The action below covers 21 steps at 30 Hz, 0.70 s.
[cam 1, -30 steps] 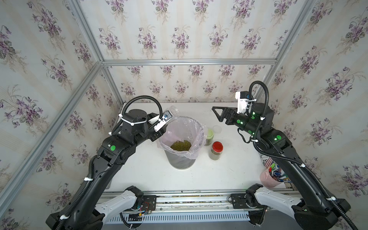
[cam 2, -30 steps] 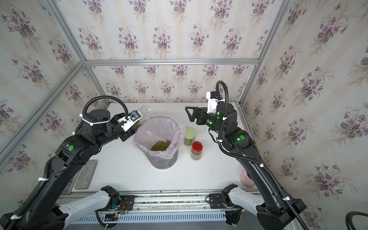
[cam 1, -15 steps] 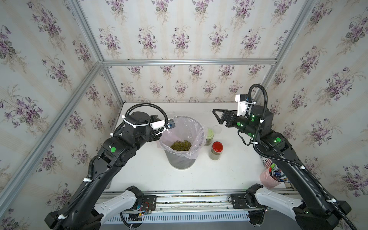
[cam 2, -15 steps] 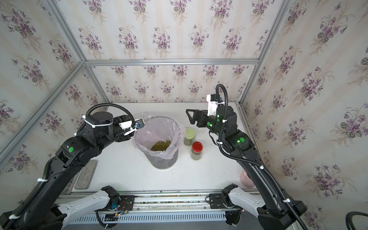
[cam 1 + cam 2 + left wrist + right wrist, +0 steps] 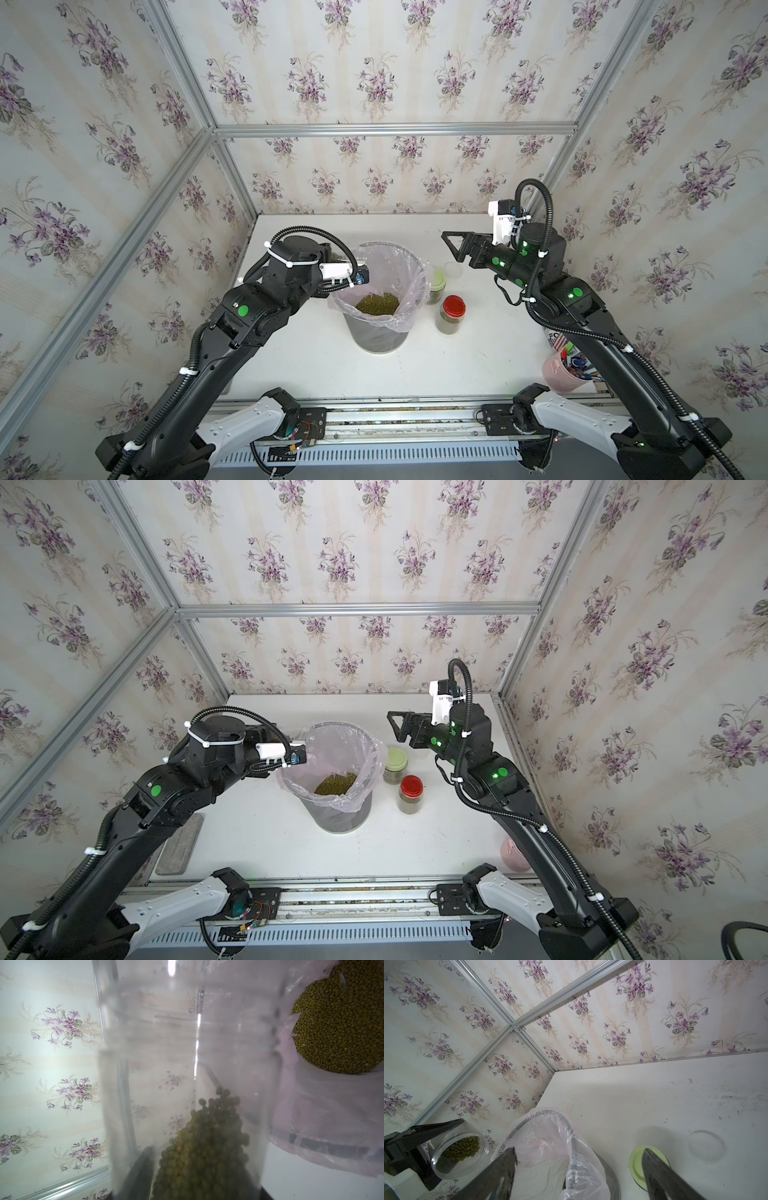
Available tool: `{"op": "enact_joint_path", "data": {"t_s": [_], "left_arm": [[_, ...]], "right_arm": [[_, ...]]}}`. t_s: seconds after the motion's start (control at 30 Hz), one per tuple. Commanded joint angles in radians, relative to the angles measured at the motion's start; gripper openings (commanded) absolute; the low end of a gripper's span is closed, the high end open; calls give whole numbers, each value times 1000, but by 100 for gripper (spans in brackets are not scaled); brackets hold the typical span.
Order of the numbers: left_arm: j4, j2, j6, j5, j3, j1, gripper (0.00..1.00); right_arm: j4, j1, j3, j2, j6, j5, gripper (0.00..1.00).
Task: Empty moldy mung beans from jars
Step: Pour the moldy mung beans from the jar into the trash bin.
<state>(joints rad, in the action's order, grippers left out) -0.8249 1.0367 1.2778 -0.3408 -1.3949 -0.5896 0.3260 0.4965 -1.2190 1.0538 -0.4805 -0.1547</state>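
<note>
The left hand [image 5: 444,1147] pinches an open clear jar [image 5: 460,1153], tipped on its side with a clump of mung beans [image 5: 462,1148] inside. Its mouth seems just short of the lined bin [image 5: 380,336] ahead of that hand, though the angle is poor. A heap of beans [image 5: 377,302] lies in the bin. The right hand [image 5: 451,246] hangs spread and empty. Below its fingers on the counter [image 5: 311,365] are a green-lidded jar [image 5: 395,762] and a loose lid [image 5: 706,1145], with a red-lidded jar [image 5: 411,793] nearby.

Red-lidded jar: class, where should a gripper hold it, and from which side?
Probably grip the clear body below the lid, coming from the robot's right: the red-lidded jar stands upright, and the bin and green-lidded jar crowd its left and far sides.
</note>
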Motion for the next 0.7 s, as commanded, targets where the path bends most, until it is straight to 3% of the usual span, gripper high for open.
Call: {"op": "enact_joint_path", "data": {"t_s": [0.0, 0.33, 0.67], "left_arm": [[15, 11, 118, -25, -1, -1, 21], [16, 57, 278, -123, -11, -20, 16], [15, 71, 327, -173, -17, -90, 16]], "right_arm": [[-43, -1, 1, 0, -15, -9, 91], [-43, -1, 12, -2, -17, -13, 91], [-58, -1, 25, -5, -21, -25, 91]]}}
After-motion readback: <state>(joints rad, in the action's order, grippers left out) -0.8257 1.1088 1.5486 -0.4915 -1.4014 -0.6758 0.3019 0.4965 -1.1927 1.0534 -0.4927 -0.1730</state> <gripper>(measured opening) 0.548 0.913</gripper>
